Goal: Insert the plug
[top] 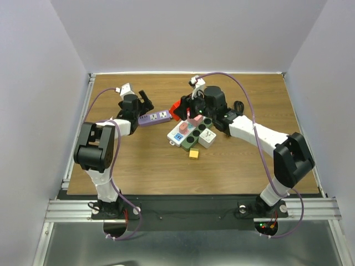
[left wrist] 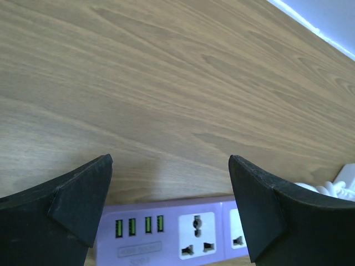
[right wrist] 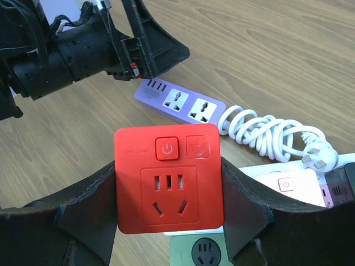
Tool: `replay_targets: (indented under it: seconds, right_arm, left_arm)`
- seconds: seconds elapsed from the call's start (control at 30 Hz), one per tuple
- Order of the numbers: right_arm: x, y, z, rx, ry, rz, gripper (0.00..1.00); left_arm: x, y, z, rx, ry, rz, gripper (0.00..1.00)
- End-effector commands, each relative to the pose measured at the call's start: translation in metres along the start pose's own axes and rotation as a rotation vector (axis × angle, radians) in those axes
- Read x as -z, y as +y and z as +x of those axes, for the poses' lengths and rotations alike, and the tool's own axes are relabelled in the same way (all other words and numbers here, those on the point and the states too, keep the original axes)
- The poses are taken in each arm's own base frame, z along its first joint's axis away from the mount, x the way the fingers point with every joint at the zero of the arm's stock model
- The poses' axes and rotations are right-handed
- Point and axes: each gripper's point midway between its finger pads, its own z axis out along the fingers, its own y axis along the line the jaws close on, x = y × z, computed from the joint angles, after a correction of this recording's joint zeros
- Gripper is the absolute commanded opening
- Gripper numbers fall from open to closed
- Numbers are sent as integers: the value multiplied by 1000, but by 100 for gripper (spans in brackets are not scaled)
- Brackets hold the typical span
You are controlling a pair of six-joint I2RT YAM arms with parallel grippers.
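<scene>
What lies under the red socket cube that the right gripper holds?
Below the red socket cube, part of a pale green socket block shows, with a white and pink block beside it. The cube and the right gripper cover the rest of the green block.

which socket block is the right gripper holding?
The red socket cube, clamped on both sides; the purple strip lies free on the table.

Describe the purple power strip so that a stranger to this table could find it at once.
On the wooden table, look left of the cluster of socket blocks at the centre, beside the open left pincer. The purple power strip lies flat there. Only it is long and lilac, with four green USB ports and two white sockets.
</scene>
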Motion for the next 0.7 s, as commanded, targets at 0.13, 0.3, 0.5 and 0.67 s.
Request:
replay_targets:
  seconds: [0.13,0.3,0.5,0.67]
  right_arm:
    - [-10,10,-47,16,-136,-20,0]
    - [-18,6,-39,2,-123,-9,0]
    - [-26,2,-33,-16,-118,0,0]
    - [-30,0,-28,-22,-112,13,0]
  left_arm:
    - [-9,-12,-28,22,-52,60,97]
    - [-12,-19,-9,20,16,121,97]
    - [-8,-9,11,21,47,116,97]
    - [-2,-9,17,10,61,128,97]
